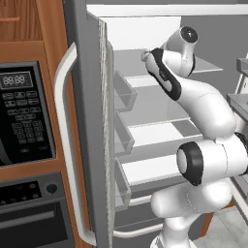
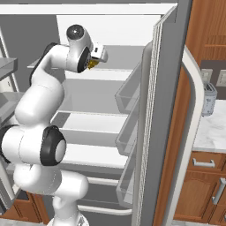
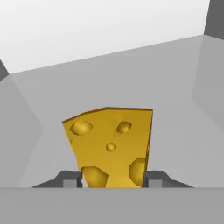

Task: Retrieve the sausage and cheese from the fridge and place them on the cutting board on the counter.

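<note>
Hand view gives you the cheese (image 3: 111, 146) clamped between both fingertips (image 3: 70, 178), gripper (image 2: 93, 62) reaching onto the fridge's (image 2: 150, 132) top shelf

I see the fridge (image 1: 92, 121) standing open, its glass shelves (image 2: 95, 119) stacked inside the white interior. At the top shelf (image 3: 131, 78) the gripper holds the cheese (image 3: 111, 146), a holed yellow wedge. The lower shelves look bare from here.

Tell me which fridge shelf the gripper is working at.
The top shelf: the gripper is up there with the cheese between its fingers; lower shelves sit below the arm.
</note>
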You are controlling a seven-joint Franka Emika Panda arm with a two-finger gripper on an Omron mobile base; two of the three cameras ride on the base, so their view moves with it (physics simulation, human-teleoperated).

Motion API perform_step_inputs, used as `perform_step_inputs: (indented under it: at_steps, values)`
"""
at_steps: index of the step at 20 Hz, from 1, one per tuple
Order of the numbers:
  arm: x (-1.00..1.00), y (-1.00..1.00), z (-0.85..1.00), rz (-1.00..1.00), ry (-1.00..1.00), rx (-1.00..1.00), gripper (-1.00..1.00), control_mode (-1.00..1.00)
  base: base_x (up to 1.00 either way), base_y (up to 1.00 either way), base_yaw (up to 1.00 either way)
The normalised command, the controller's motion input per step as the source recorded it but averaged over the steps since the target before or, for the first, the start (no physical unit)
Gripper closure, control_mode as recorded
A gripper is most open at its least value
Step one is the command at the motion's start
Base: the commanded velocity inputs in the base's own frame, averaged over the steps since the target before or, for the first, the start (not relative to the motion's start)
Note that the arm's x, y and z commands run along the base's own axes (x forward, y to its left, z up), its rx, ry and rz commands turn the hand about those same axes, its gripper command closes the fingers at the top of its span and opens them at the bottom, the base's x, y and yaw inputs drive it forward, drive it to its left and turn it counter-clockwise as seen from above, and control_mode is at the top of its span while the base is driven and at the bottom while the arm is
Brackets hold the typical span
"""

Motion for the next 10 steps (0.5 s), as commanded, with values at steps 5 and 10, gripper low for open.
perform_step_inputs:
  at_steps: [5,10]
  values:
    - [-0.71,0.00,0.19,0.00,0.00,0.00,1.00,-1.00,0.00,0.00,0.00]
    - [-0.86,0.00,-0.02,0.00,-0.01,0.00,1.00,-1.00,0.00,0.00,0.00]
